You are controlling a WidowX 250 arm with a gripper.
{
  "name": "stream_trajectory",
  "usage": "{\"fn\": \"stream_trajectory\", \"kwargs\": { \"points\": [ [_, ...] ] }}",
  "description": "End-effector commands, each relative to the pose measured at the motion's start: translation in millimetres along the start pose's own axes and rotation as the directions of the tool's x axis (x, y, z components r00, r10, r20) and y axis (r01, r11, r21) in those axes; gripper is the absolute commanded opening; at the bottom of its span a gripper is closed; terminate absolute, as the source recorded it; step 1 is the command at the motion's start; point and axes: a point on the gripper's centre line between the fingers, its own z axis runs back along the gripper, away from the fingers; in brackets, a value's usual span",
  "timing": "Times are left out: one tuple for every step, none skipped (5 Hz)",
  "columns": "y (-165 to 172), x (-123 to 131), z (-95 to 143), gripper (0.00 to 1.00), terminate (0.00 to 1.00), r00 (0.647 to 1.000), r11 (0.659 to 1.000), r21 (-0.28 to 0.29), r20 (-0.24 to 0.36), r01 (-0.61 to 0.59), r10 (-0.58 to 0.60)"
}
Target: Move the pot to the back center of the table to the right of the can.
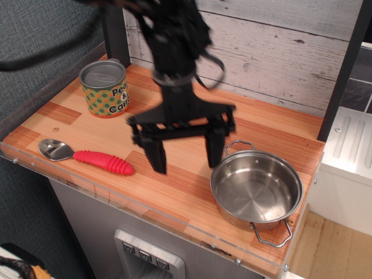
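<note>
The gripper [185, 152] hangs near the middle of the frame with its two dark fingers spread wide apart and nothing between them, one finger pointing down at the bare planks left of centre and the other hanging just beside the upper-left rim of the pot [256, 189]. The pot sits in the lower right of the frame, close to the table's [192, 125] front edge and right corner, empty, upright, with one wire handle at its upper left toward the gripper and the other at its lower right overhanging toward the acrylic lip. So the thing to be grasped lies to the lower right of the gripper, and only a short way off; the line through the two handles runs from upper left to lower right, which I judge puts the near handle and the near rim closest to the right-hand finger (whether that finger touches the rim cannot be told, since the arm is a little blurred). The can [105, 88] stands in the upper left of the frame, well apart from the pot, with open planks to its right along the back wall, which is where the pot belongs. A red-handled spoon [86, 155] lies at the left front, clear of the likely path.
</note>
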Motion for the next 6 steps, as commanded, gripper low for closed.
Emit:
{"fn": "stream_trajectory", "kwargs": {
  "points": [
    [-17.9, -1.1, -22.7, 1.0, 0.0, 0.992, 1.0, -0.003, 0.123, -0.002, 0.003],
    [-21.8, 0.4, -37.3, 1.0, 0.0, 0.992, 0.999, -0.033, 0.118, -0.04, 0.044],
    [-25.2, 5.8, -56.2, 1.0, 0.0, 0.995, 0.999, 0.018, 0.091, -0.037, 0.036],
    [-24.9, 6.8, -58.2, 1.0, 0.0, 0.995, 0.999, 0.02, 0.096, -0.034, 0.032],
    [-21.9, 7.5, -51.8, 0.0, 0.0, 0.991, 0.999, -0.022, 0.126, -0.046, 0.048],
    [-21.3, 11.2, -46.6, 0.0, 0.0, 0.99, 0.999, -0.013, 0.129, -0.048, 0.05]
  ]
}}
